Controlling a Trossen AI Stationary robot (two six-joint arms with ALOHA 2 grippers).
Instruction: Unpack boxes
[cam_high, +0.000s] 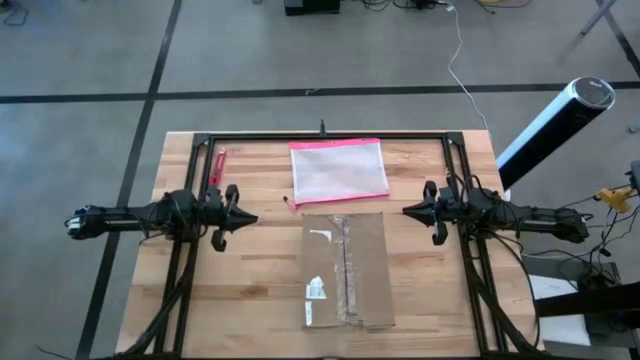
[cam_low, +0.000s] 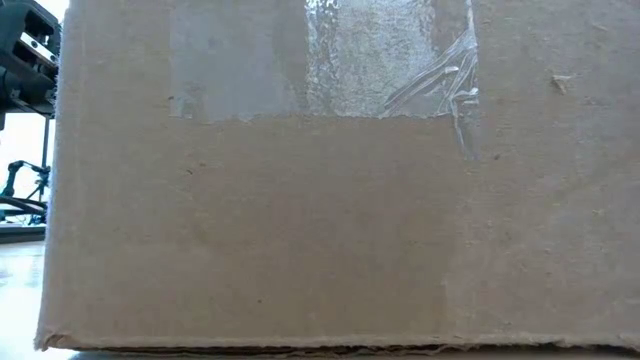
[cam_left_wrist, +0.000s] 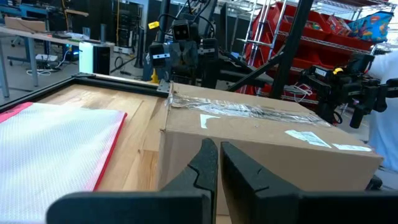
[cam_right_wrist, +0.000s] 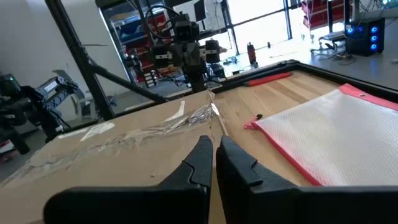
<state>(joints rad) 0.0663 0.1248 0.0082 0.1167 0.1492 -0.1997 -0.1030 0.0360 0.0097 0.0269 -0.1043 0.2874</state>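
While both arms hang level over the table, the brown corrugated cardboard box (cam_high: 345, 270) sits closed at the table's near-middle, flaps down, with crinkled clear tape (cam_high: 349, 268) running along its seam and small white labels (cam_high: 316, 290) on top. In the low view its matte, fibrous side wall (cam_low: 330, 200) fills nearly the whole frame, glossy tape folded over the top edge.

Just beyond the box lies a flat rectangular translucent mesh pouch with pink edging (cam_high: 338, 171), its near edge just beside the box. A slim red pen-like stick (cam_high: 217, 165) lies near the far left corner; what it is exactly is hard to tell.

Left gripper (cam_high: 250, 218) hovers left of the box, fingers clenched together on nothing, as the left wrist view shows (cam_left_wrist: 219, 163). Right gripper (cam_high: 408, 210) hovers right of the box, also pinched closed and empty (cam_right_wrist: 214, 157).

The light wood plank tabletop (cam_high: 260, 290) carries a black metal frame (cam_high: 330, 135). Grey concrete floor with dark lines surrounds it; red shelving (cam_left_wrist: 292, 43) and other equipment stand in the room.
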